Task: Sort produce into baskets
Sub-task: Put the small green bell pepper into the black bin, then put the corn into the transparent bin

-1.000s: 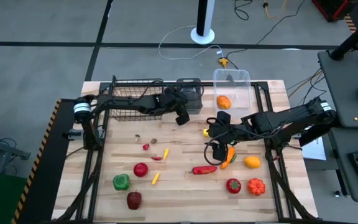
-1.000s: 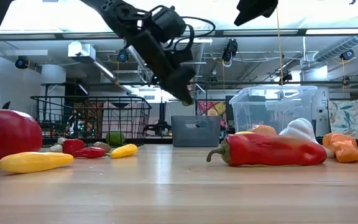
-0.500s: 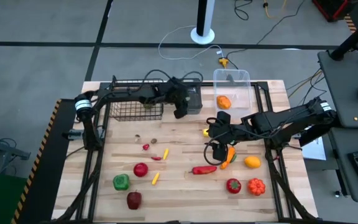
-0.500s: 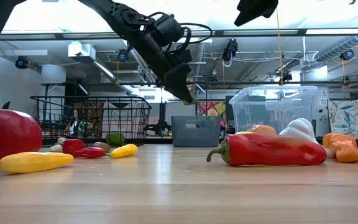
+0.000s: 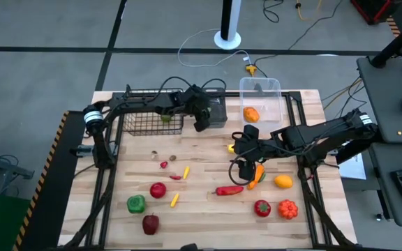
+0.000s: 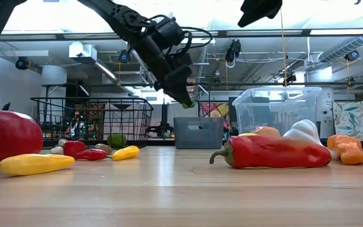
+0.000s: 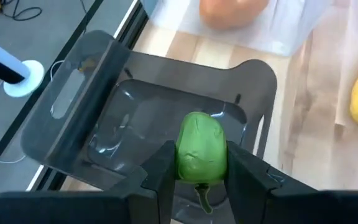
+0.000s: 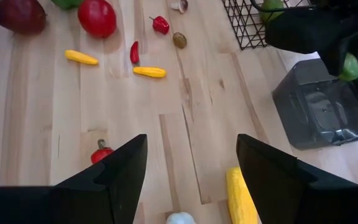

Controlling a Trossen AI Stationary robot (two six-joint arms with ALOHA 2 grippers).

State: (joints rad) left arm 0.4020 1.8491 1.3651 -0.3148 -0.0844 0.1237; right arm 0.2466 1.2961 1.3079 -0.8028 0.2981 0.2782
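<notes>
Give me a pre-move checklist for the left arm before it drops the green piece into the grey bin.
1. Grip: left gripper is shut on the green vegetable, held between both fingers. Ok.
2. Position: in the left wrist view the vegetable sits over the open dark grey bin. Ok.
3. Bin contents: the visible bin floor looks bare. Ok.
4. Height above the bin: in the low view the gripper hangs well above the bin; a drop from here may bounce. Cannot tell.
5. Other arm: right gripper, open, hovers over the produce mid-table, away from the bin. Ok.
6. Neighbours: wire basket and clear tub flank the bin without blocking it. Ok.
</notes>
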